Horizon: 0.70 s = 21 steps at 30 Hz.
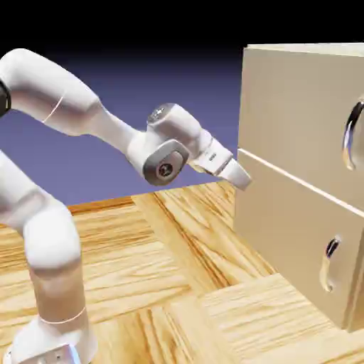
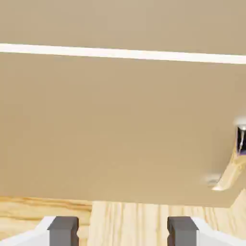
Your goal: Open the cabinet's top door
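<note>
Presently gripper (image 1: 242,178) jaws stand wide, holding nothing; top door (image 1: 298,121) handle (image 1: 352,135) lies ahead, above and aside of them. Advise raising, aligning squarely before closing

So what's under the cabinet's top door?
Under the top door sits a shorter panel with a smaller silver handle, below a thin seam. Both are shut, so the cabinet's inside is hidden.
</note>
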### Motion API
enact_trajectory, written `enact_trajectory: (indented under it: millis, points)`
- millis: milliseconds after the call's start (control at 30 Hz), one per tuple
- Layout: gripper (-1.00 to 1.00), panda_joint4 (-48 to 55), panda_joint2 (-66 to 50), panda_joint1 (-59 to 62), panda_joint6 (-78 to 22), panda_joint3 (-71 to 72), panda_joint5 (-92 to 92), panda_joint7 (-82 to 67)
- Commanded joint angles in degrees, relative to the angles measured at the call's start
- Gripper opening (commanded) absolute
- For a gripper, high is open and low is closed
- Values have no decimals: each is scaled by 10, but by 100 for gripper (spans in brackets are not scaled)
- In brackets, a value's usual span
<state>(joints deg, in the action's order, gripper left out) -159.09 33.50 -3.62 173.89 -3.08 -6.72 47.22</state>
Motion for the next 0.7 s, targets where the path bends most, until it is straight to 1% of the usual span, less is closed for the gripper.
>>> enact_trajectory:
  millis: [0,667]
  points:
    - [0,7,3,-11,0,-11,-25,18]
    - [0,149,65,-228,-9,-240,-523,370]
